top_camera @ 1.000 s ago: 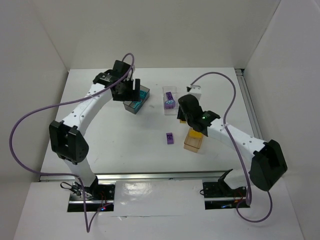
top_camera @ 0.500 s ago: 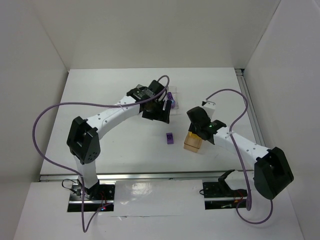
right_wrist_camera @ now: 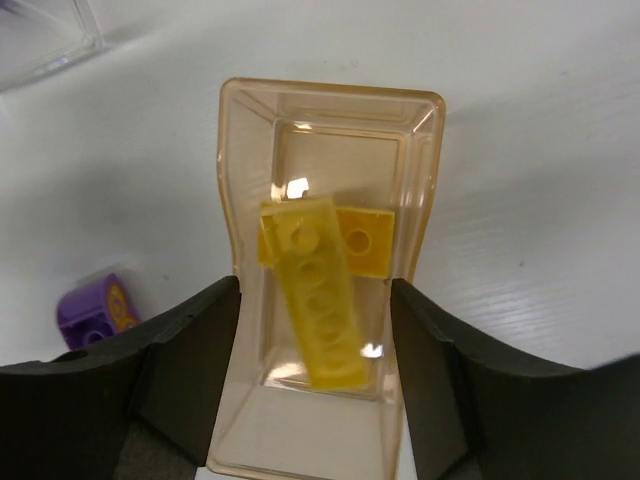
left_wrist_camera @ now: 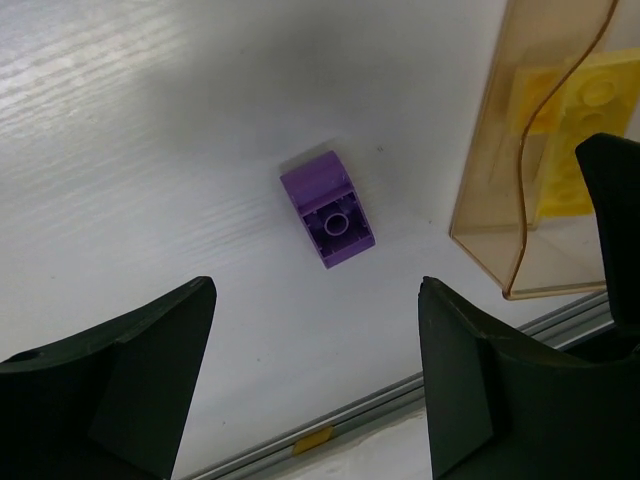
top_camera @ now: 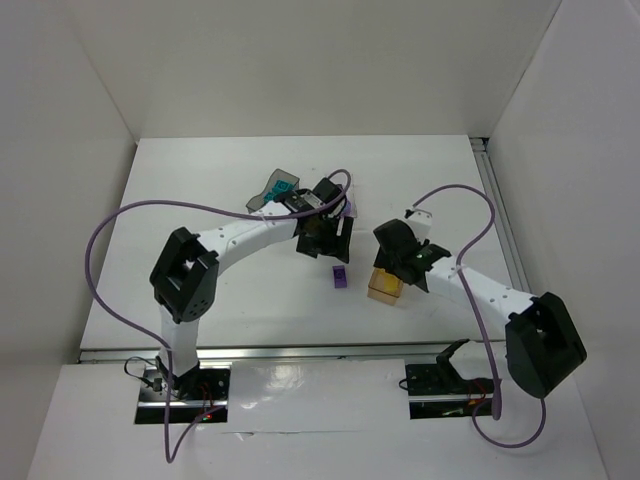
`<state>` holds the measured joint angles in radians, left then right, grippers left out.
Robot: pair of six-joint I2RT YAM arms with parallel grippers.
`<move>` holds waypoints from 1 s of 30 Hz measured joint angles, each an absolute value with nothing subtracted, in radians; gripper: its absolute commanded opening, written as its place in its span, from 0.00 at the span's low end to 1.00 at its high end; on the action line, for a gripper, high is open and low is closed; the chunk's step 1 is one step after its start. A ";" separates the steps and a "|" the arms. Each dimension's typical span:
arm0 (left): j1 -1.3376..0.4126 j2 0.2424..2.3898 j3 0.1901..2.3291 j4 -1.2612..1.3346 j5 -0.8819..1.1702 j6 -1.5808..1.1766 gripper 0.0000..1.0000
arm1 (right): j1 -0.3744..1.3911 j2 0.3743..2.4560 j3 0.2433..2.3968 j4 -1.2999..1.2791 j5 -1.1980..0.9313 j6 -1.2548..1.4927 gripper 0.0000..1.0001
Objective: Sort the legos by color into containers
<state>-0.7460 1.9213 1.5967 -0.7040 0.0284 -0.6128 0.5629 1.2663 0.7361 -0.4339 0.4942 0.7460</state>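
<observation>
A purple brick (left_wrist_camera: 328,208) lies on the table, also in the top view (top_camera: 340,277). My left gripper (left_wrist_camera: 315,300) is open and empty above it, just on its far side. The translucent tan tray (top_camera: 384,288) holds a long yellow brick (right_wrist_camera: 315,290) leaning over a square yellow one (right_wrist_camera: 366,241). My right gripper (right_wrist_camera: 315,300) is open over this tray (right_wrist_camera: 330,95), with a finger on each side of it. The dark grey tray (top_camera: 268,192) holds a teal brick (top_camera: 284,185). The striped pieces are out of view.
A corner of the clear tray (right_wrist_camera: 45,40) shows beyond the tan one; in the top view my left wrist hides most of it. The table's metal front rail (left_wrist_camera: 340,420) runs just past the purple brick. White walls enclose the table.
My left arm swung from the dark grey tray toward the middle, over the purple brick. The yellow brick seen at my right gripper now lies in the tan tray.
</observation>
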 measured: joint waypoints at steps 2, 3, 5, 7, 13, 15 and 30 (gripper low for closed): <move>-0.762 1.946 1.597 -0.694 0.028 -0.632 0.85 | 0.563 1.256 0.723 -0.435 0.493 0.744 0.81; -0.771 1.961 1.597 -0.691 0.027 -0.638 0.83 | 0.563 1.250 0.717 -0.435 0.494 0.742 0.81; -0.788 1.990 1.597 -0.686 0.024 -0.659 0.78 | 0.563 1.238 0.714 -0.436 0.494 0.740 0.81; -0.802 2.014 1.597 -0.682 0.019 -0.669 0.75 | 0.563 1.223 0.714 -0.436 0.496 0.740 0.81; -0.812 2.071 1.607 -0.677 -0.007 -0.694 0.71 | 0.563 1.136 0.715 -0.455 0.520 0.735 0.81; -0.812 2.095 1.620 -0.669 -0.014 -0.709 0.67 | 0.563 1.109 0.721 -0.460 0.525 0.730 0.81; -0.782 2.143 1.748 -0.720 -0.145 -0.656 0.29 | 0.562 1.099 0.743 -0.468 0.535 0.709 0.81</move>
